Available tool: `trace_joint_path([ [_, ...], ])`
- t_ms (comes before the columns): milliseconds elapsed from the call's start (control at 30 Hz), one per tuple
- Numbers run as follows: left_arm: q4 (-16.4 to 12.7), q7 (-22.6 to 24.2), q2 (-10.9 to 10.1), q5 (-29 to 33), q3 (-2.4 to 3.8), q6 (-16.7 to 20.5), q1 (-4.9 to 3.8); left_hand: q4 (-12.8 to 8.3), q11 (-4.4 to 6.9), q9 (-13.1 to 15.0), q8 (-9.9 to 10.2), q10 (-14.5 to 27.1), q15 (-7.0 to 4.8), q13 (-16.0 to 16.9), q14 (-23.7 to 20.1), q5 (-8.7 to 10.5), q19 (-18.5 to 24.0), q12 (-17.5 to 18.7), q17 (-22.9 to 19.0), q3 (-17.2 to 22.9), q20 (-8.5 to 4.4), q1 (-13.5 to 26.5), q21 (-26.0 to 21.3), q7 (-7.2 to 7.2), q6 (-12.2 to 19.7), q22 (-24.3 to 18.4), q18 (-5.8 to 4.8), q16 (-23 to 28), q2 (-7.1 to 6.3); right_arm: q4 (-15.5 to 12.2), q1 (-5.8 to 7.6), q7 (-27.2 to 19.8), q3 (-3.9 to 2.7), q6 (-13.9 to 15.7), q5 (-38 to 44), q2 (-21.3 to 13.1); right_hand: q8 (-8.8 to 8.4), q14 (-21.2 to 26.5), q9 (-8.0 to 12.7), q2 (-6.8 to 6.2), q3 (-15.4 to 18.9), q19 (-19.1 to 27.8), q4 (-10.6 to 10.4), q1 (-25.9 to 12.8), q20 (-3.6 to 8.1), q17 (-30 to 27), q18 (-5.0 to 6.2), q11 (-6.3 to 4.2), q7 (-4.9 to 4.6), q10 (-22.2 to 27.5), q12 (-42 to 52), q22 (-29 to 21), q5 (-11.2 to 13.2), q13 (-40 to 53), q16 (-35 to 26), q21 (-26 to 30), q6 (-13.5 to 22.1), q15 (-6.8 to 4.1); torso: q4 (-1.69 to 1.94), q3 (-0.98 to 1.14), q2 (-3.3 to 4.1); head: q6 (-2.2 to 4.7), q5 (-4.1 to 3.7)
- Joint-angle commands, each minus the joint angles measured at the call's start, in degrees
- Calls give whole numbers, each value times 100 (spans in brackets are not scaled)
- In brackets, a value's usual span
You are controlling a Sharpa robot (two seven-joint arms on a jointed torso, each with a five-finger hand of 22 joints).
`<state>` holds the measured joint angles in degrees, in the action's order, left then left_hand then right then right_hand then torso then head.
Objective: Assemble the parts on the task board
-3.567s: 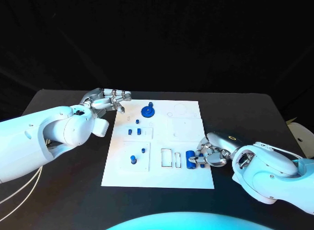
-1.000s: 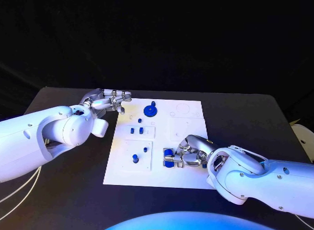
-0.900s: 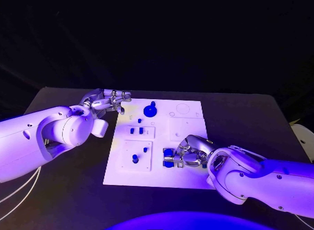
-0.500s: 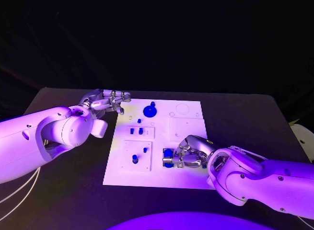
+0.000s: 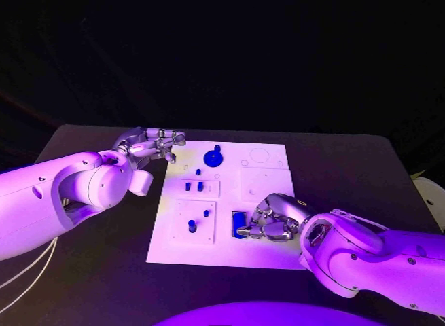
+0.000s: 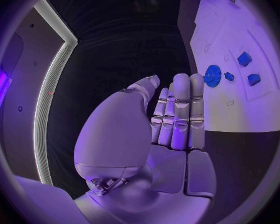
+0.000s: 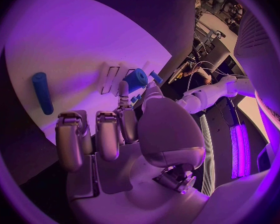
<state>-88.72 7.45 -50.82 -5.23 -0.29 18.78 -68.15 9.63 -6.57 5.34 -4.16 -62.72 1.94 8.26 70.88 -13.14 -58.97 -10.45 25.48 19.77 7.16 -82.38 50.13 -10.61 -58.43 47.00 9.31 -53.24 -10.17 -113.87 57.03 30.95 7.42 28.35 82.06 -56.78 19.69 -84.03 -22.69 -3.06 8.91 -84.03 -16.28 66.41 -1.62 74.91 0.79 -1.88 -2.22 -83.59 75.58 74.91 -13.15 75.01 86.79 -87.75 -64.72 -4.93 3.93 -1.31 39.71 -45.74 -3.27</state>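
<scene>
The white task board point(image 5: 266, 176) lies mid-table. My right hand point(image 5: 269, 221) hovers well above its near right part. It pinches a short blue part point(image 7: 137, 79) between thumb and a fingertip; from the head this blue part point(image 5: 239, 222) stands by the narrow slots point(image 7: 109, 77). A blue rod point(image 7: 42, 92) lies loose on the board beside the hand. My left hand point(image 5: 150, 143) hovers at the board's far left corner, fingers straight, holding nothing. A blue gear point(image 5: 213, 158) sits at the far end.
Small blue parts point(image 5: 193, 185) stand in the board's middle left plate, and two more point(image 5: 192, 225) in the near left plate. The gear point(image 6: 212, 75) and two parts point(image 6: 244, 58) show past my left fingers. A white object point(image 5: 430, 193) sits at the table's right edge.
My right hand has moved left from the board's right edge over the board with the blue part, then settled slightly nearer. The left hand has stayed put.
</scene>
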Motion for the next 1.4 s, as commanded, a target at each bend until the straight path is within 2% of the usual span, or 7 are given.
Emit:
trace_joint_path([
  [33, -12, 10, 4, 2, 2, -93, -3, 2, -3, -9, -33, 44, -1, 7, -31, 10, -12, -20, -5, -31, 9, 35, 2, 0, 25, 5, 84, 2, 39, -17, -6, -84, 0, -263, 226, -13, 42, -483, -40, -24, 0, -516, 49, 164, 32, 947, -35, -6, 21, -35, 49, 1452, -77, 335, 41, -28, -23, -30, 0, 0, 2, -1, 10],
  [167, -5, 13, 2, 2, 2, -90, -3, 2, -3, -10, -32, 47, -2, 7, -29, 10, -14, -22, -5, -32, 8, 34, 2, -1, 27, 5, 84, 0, 41, -8, -6, -71, 0, -257, 239, -17, 83, -481, -95, -49, 22, -519, 66, 318, 37, 948, -37, -12, 26, -47, 68, 1454, -174, 363, 41, -35, -7, -35, 1, -3, 7, 4, 0],
  [333, -2, 10, 0, 2, 1, -79, -3, 2, -3, -10, -32, 47, -2, 7, -29, 10, -14, -22, -5, -32, 8, 34, 2, -1, 27, 5, 84, 0, 41, 30, -5, 47, 0, -229, 264, -6, 130, -485, -155, 45, 45, -527, -3, 349, 42, 967, -42, -21, 32, -80, 131, 1460, -287, 427, 51, -57, 1, -39, 12, 0, 13, 7, -2],
  [467, -9, 4, -4, 2, 1, -76, -3, 4, -4, -13, -30, 53, -2, 7, -27, 10, -15, -24, -6, -34, 8, 34, -1, -2, 33, 2, 85, -2, 43, 81, -1, 142, -1, -234, 260, 34, 157, -487, -192, 148, 62, -536, -32, 314, 45, 977, -46, -25, 41, -96, 158, 1466, -343, 457, 57, -78, 5, -44, 10, -8, 12, 5, 0],
  [667, -19, -5, -5, 2, 1, -79, -3, 4, -4, -13, -30, 54, -2, 7, -27, 10, -15, -24, -6, -34, 8, 34, -1, -2, 33, 1, 85, -2, 43, 164, 6, 204, -3, -191, 233, 124, 179, -487, -230, 257, 70, -535, -26, 335, 50, 979, -46, -30, 46, -113, 190, 1465, -447, 493, 58, -76, 29, -49, 18, 1, 13, 5, 1],
  [1000, -23, -12, -8, 2, 1, -89, -3, 5, -5, -15, -29, 61, -2, 6, -26, 10, -12, -25, -7, -37, 8, 34, -8, -2, 39, -6, 86, -4, 43, 195, 11, 205, -10, -139, 203, 178, 193, -486, -255, 228, 125, -532, -20, 326, 51, 975, -45, -30, 47, -118, 198, 1464, -441, 505, 56, -71, 43, -51, 4, -3, 3, -26, 7],
  [1400, -21, -20, -22, 2, 1, -99, -3, 5, -5, -15, -29, 61, -2, 6, -26, 10, -12, -25, -7, -37, 8, 34, -8, -2, 39, -6, 86, -4, 43, 89, 16, 89, -15, -54, 199, 39, 208, -468, -304, 163, 198, -481, 20, 459, 48, 899, -18, -21, 35, -74, 111, 1430, -363, 454, 15, 45, 106, -44, 6, 0, 3, -31, 2],
])
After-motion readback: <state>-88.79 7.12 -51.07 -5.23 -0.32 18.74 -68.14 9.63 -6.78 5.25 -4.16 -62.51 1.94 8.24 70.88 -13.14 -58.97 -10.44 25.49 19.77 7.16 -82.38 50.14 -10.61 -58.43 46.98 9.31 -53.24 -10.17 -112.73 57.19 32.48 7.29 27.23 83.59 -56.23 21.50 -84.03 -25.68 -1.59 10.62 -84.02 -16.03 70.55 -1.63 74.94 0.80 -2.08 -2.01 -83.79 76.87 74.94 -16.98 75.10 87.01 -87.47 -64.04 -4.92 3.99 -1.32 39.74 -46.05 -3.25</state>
